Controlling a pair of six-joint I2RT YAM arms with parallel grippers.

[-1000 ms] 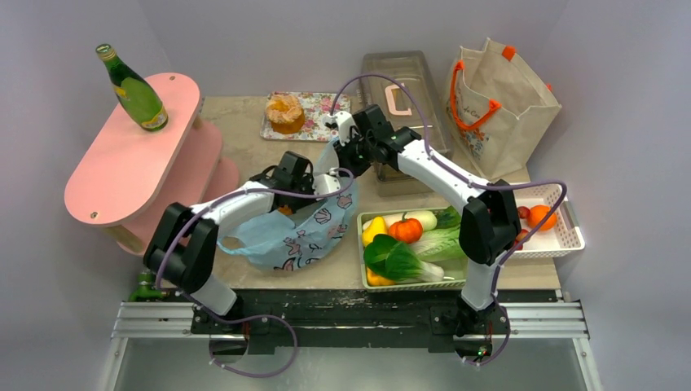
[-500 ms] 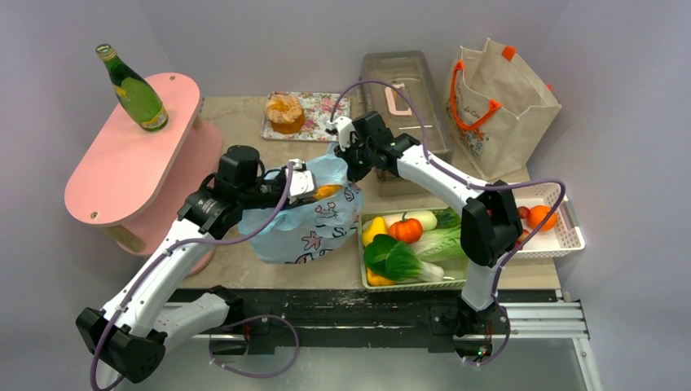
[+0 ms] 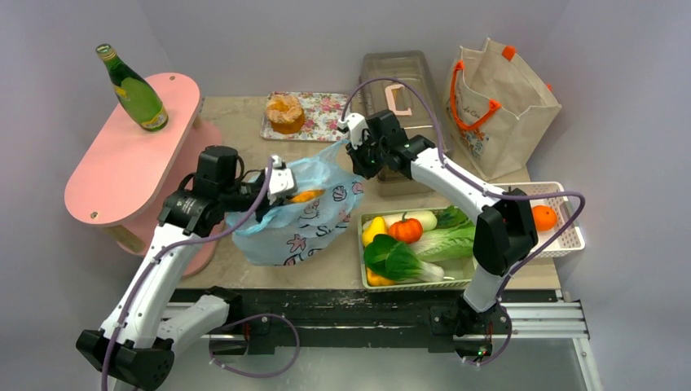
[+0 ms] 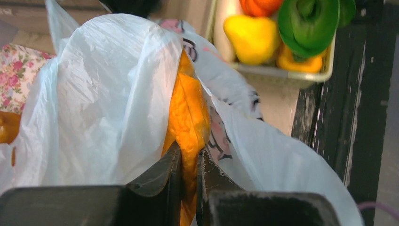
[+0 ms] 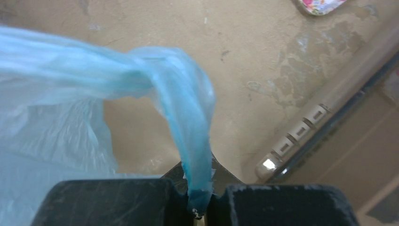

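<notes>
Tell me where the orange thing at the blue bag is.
In the top view the orange item sits left of centre. It is pinched by the left gripper among the folds of the blue plastic bag, just left of the vegetable tray.

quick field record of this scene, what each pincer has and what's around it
left pincer: shut on orange item between folds of the plastic bag
right pincer: shut on bag handle, stretched taut
beside bag: vegetable tray
left side: green bottle on pink shelf
back: tote bag, flowered tray
</notes>
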